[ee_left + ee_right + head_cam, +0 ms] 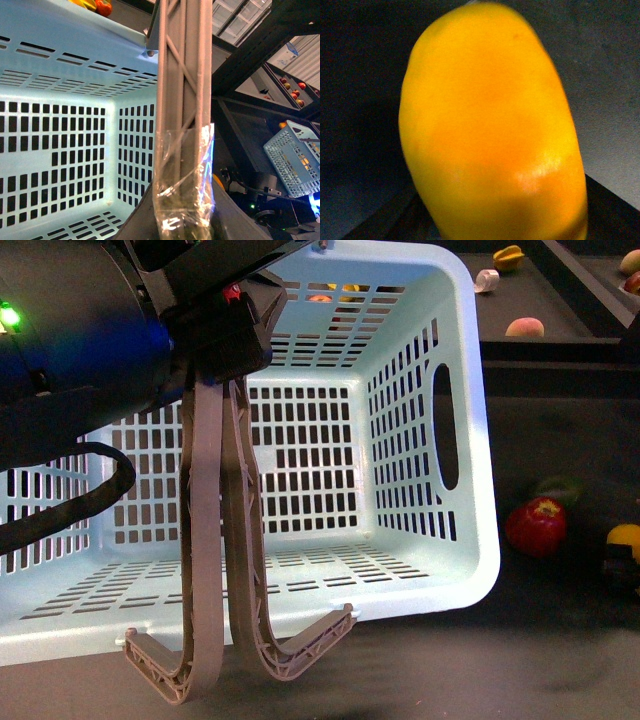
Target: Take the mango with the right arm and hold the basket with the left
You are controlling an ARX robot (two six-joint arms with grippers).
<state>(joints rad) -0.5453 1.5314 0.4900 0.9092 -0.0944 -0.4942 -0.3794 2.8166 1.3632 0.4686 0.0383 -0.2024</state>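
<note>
Turquoise basket [478,440]: tipped so its open mouth faces the robot; nothing shows inside it.
Grey-brown left gripper fingers [205,540]: both drawn together and running up from the basket's near rim to the left arm.
Left gripper [228,355]: joined to the two fingers at their upper ends, above the basket's near rim.
Mango [625,538]: well to the right of the basket, just past the red apple [535,525].
Right gripper: hard up against the mango, judging by its wrist view. No fingers show plainly, so I cannot tell whether it is open or closed.
Progress: the basket hold looks done. The mango pick is at the grasp and no lift is visible.
Front view only: places the mango against basket and apple.
Right wrist view only: smooth yellow-orange skin [490,130] filling the frame.
Left wrist view only: clear tape [182,165] wrapped round the gripper's fingers.
</note>
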